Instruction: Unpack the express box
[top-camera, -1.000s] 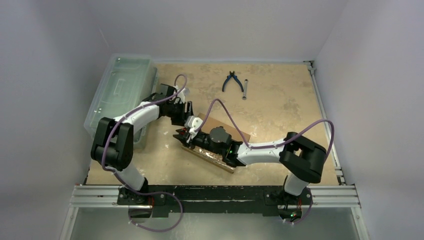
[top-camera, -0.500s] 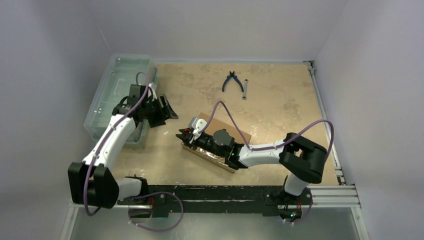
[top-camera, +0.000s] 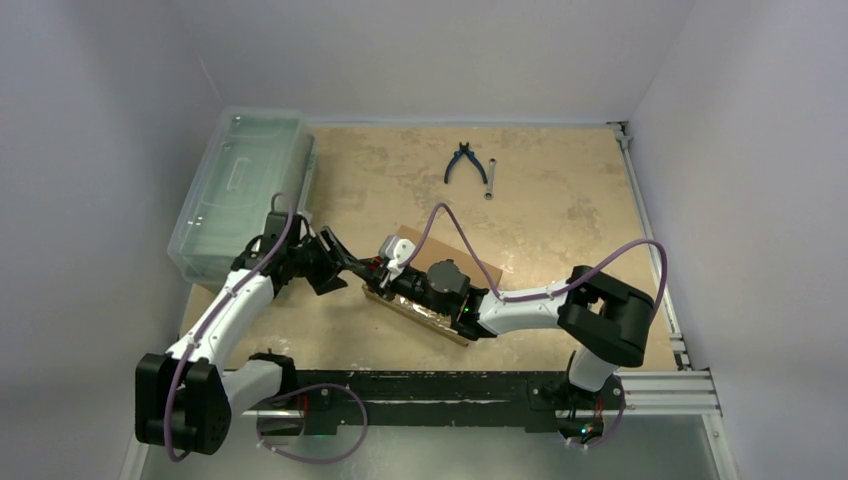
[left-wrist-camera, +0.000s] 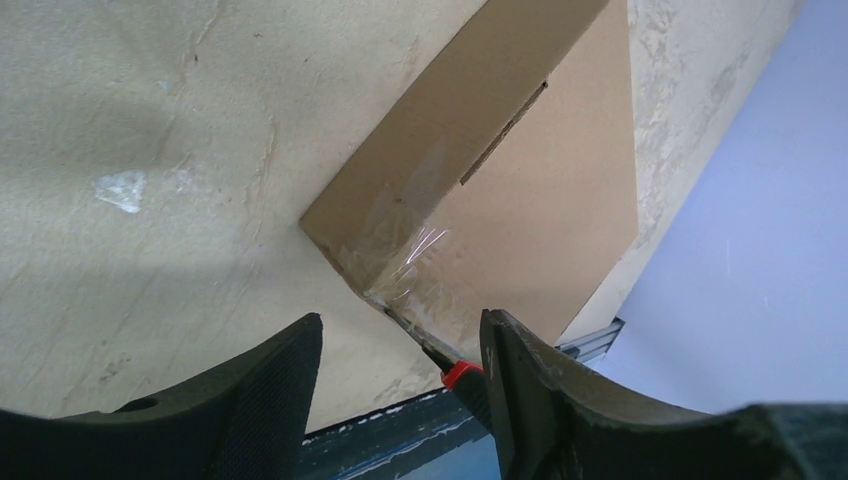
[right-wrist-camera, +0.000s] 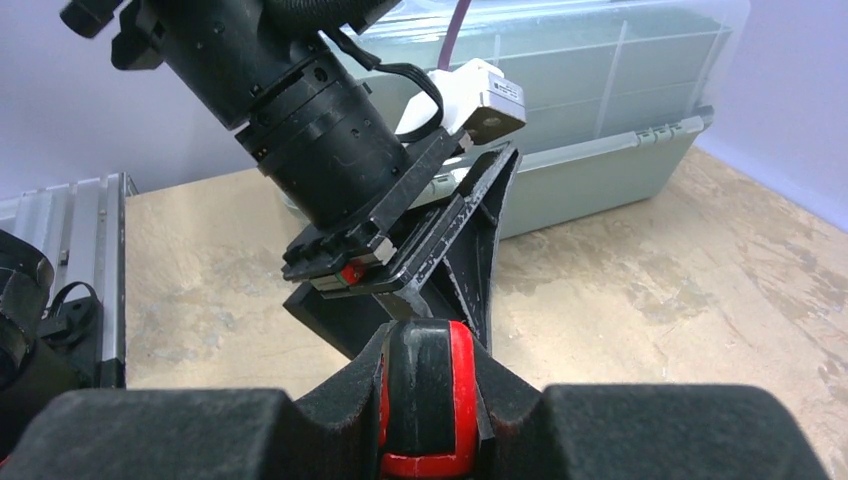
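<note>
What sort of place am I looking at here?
Probably a robotics lab test cell: two white-and-black robot arms bolted to a metal rail, and a worn beige tabletop boxed in by plain pale walls.

Robot lab test cell: plain white walls (top-camera: 120, 100) box in a scuffed bench (top-camera: 560, 210); aluminium extrusion rail (top-camera: 430, 392) along its near edge (arm bases (top-camera: 590, 380) bolted there), pliers (top-camera: 465, 162) near far edge.

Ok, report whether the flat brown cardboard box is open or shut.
Shut: the cardboard box has its flap down, corner taped.
</note>
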